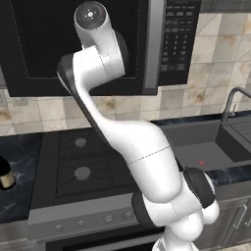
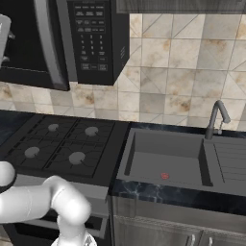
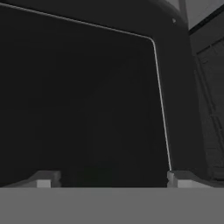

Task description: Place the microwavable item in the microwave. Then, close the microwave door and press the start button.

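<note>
We see the microwave (image 1: 98, 49) hung above the stove (image 1: 83, 166), its long axis running level along the wall, its keypad panel (image 1: 179, 41) at the right end and its front facing out over the burners. The microwave door (image 3: 87, 96) lies flat and close before our gripper (image 3: 111, 178), whose fingertips (image 3: 46, 179) stand wide apart with nothing between them. Off to the left a dark bottle (image 1: 5, 174) stands on the worktop (image 1: 14, 206), and the sink (image 2: 166, 163) lies to the right.
</note>
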